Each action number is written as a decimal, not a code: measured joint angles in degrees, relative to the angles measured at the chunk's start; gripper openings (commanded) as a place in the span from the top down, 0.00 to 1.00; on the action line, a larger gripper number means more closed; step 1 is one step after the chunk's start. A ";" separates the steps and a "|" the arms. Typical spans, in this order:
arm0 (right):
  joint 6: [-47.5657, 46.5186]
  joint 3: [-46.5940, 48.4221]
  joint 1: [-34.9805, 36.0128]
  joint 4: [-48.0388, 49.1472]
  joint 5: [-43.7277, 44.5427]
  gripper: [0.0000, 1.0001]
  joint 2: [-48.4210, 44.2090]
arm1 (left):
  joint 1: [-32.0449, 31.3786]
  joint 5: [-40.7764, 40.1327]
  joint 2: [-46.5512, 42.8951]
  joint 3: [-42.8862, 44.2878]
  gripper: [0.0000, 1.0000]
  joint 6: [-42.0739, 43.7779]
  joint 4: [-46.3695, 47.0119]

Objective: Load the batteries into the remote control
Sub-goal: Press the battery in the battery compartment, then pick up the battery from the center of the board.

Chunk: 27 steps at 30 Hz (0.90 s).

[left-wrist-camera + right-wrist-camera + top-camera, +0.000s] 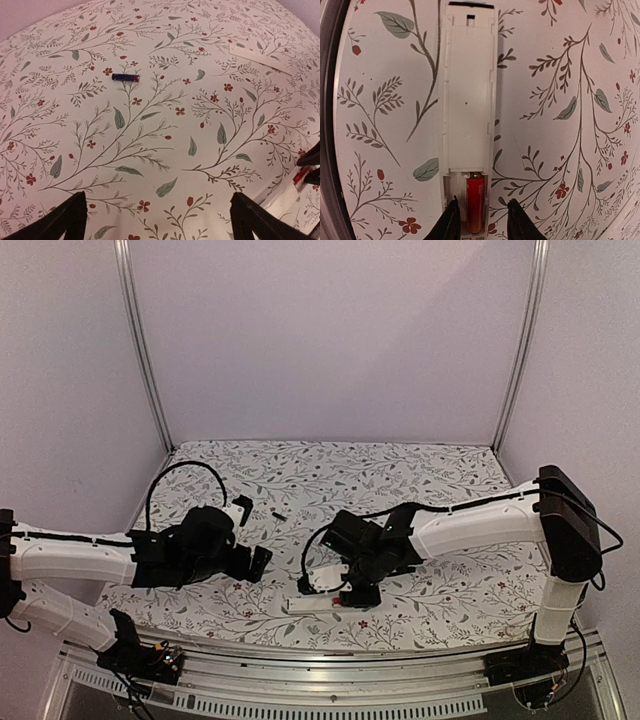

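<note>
The white remote control (467, 90) lies back up on the floral cloth, with its battery bay open at the right end. The red-orange battery (475, 202) lies in the bay's far slot; the near slot looks empty. My right gripper (481, 222) is open just above that end, with a finger on each side of the battery and a gap on both sides. In the top view the right gripper (350, 588) is over the remote (312, 606). The black battery (125, 77) lies alone on the cloth (278, 513). My left gripper (162, 222) is open and empty, well short of it (262, 562).
The floral cloth (400, 475) covers the table. A metal rail (300, 680) runs along the near edge, and the table edge (327, 125) lies close to the remote's near side. The right gripper's fingers (310, 160) show at the right edge of the left wrist view.
</note>
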 measured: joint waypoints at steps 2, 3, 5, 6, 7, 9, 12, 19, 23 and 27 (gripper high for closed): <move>-0.31 0.55 0.00 -0.37 -0.09 0.61 0.00 | 0.76 0.04 0.00 0.02 0.00 0.09 0.07; -0.26 0.87 0.00 -0.44 -0.13 0.59 -0.02 | 1.44 0.13 0.00 0.11 0.00 0.09 0.07; -0.26 1.42 -0.04 -0.46 -0.15 0.56 -0.26 | 3.45 0.39 0.15 0.90 0.00 0.04 0.11; -0.26 1.70 -0.07 -0.50 -0.13 0.54 -0.46 | 4.83 0.66 0.48 1.79 0.00 -0.11 0.22; -0.37 1.92 -0.20 -0.48 -0.15 0.52 -0.76 | 6.08 0.79 0.94 2.69 0.00 -0.28 0.55; -0.55 2.27 -0.55 -0.61 -0.09 0.43 -1.99 | 8.81 1.03 2.49 5.11 0.00 -1.09 1.97; -0.35 3.17 -1.57 -0.31 -0.07 0.39 -4.35 | 12.20 1.09 6.73 9.55 0.00 -2.91 4.72; 7.21 4.31 -5.84 6.56 -0.15 0.37 -10.45 | 16.22 4.76 23.26 21.94 0.04 1.29 7.78; 13.97 3.82 -9.57 11.08 -1.64 0.35 -11.50 | 16.46 9.51 32.33 31.47 0.02 16.04 3.08; 18.21 -0.61 -13.03 15.30 -3.61 0.34 -13.73 | 16.57 14.78 38.25 39.30 0.01 34.45 -4.57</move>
